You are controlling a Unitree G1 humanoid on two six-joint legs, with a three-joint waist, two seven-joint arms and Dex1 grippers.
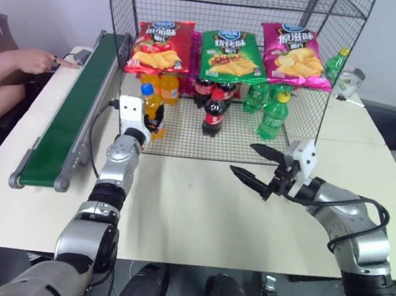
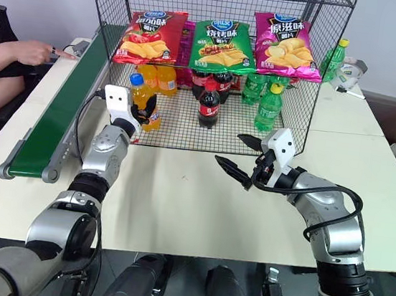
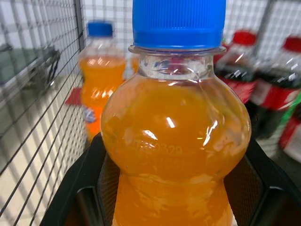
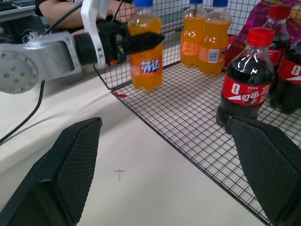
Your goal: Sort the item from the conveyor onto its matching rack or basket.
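I am holding the orange soda bottle (image 4: 146,47) upright in my left gripper (image 4: 141,41), fingers clamped on its upper body, at the open front left corner of the wire rack (image 1: 307,143), just above its bottom grid. The bottle is off the conveyor (image 1: 71,118) and is not yet released; setting it beside the 2 orange bottles (image 4: 204,37) behind it is what is left. My right gripper (image 1: 257,164) is hanging apart and empty over the table (image 1: 197,213). The labels carry Chinese script; the neck embossing is too faint to read.
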